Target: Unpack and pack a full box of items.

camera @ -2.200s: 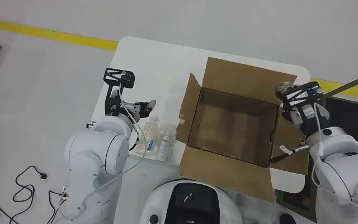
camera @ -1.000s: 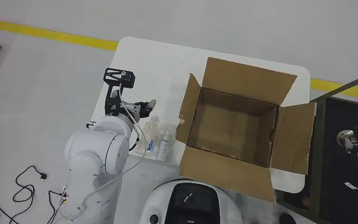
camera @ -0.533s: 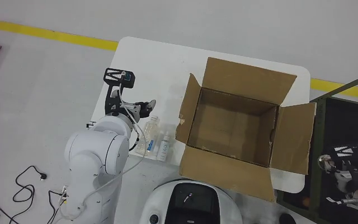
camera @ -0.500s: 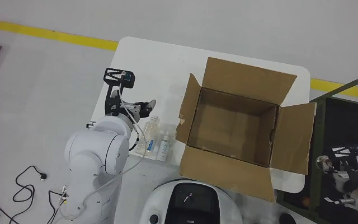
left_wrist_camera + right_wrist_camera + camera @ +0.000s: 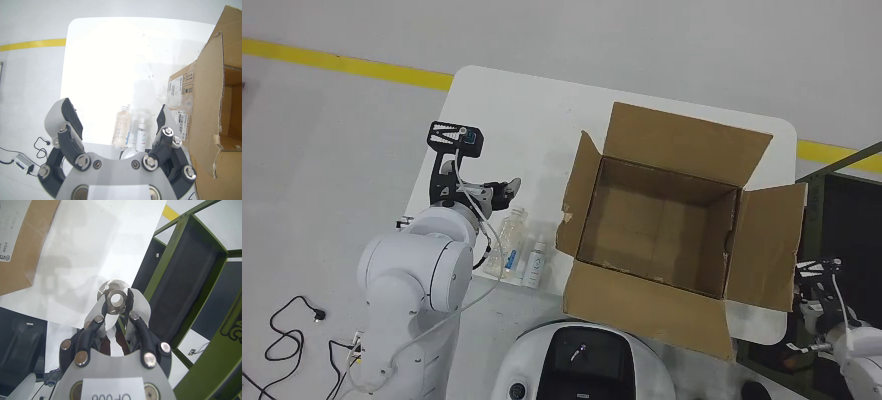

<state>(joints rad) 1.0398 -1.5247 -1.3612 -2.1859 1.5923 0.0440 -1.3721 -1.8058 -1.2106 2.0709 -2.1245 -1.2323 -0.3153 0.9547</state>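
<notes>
— From above?
— The box (image 5: 667, 225) stands open, flaps spread, on the right half of the table (image 5: 512, 110). It looks empty, so I judge the unpacking nearly done. My left claw (image 5: 507, 190) hangs over the left side.
— Left wrist?
— Jaws wide, empty. A water bottle (image 5: 122, 128) and a spray bottle (image 5: 141, 136) lie side by side at the near edge, long axes near to far, caps toward the far edge, parked clear of the box, I'd guess.
— Right wrist?
— My right claw (image 5: 116, 300) pinches a metal flange (image 5: 115, 286) by its hub, a firmer hold than the thin disc. The bore faces my wrist, off the near right corner beside a green rack (image 5: 208, 361)
</notes>
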